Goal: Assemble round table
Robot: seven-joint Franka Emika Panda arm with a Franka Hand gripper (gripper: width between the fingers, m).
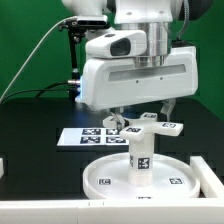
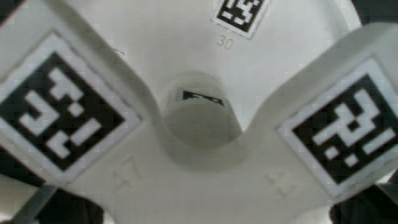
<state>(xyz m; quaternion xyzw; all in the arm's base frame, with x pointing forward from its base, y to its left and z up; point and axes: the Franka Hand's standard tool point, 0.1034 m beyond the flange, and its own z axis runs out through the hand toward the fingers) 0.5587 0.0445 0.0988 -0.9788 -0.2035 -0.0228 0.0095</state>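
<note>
Exterior view: gripper (image 1: 133, 117) spread, hanging over cross-shaped foot (image 1: 148, 125) on top of the post. Post (image 1: 141, 155) upright in disc (image 1: 112, 182). Wrist view: foot's hub centred, probably grasp alignment.

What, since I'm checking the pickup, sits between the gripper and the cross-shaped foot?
Nothing visible: the open gripper hangs directly over the cross-shaped foot, which fills the wrist view uncovered.
</note>
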